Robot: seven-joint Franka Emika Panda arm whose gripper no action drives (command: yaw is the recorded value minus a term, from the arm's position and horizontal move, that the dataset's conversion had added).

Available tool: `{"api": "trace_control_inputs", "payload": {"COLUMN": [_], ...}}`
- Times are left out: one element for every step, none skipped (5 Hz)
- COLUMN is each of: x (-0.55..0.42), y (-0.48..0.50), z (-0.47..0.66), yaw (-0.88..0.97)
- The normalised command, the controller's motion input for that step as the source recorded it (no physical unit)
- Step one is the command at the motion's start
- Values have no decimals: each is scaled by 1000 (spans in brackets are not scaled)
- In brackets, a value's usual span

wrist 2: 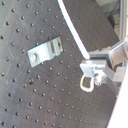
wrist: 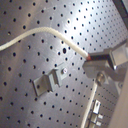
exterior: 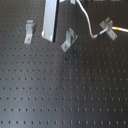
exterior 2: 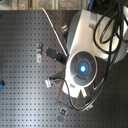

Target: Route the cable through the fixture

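Tool pressed together on cable, pinching it mid-length; same grip seen in second wrist view, cord running into the pads. Cord draped on tabletop near far edge: blue band, yellow band on either side of cross clip, cord running through it, toward the first exterior view's right. Fixture slanted, approx mid-width near far edge, empty, apart from cable. Upright clip farther toward the first exterior view's left. Routed through cross clip, not yet through fixture.

Risks, as judged:
- Cable pulling out of cross clip when dragged.
- Thin cord slipping through pinch under tension, w/ loss of control.
- Slack bowing over fixture's prongs instead of dropping into slot, since opening is slanted and approach angle must match.
- Wrong clip picked: three similar ones close by.
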Motion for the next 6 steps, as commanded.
{"api": "trace_control_inputs", "payload": {"x": [-104,-73,-70,3,-76,-130], "y": [-53,-49,37,1,-105,-149], "z": [174,266,196,193,299,327], "yaw": [117,331,474,506,314,94]}}
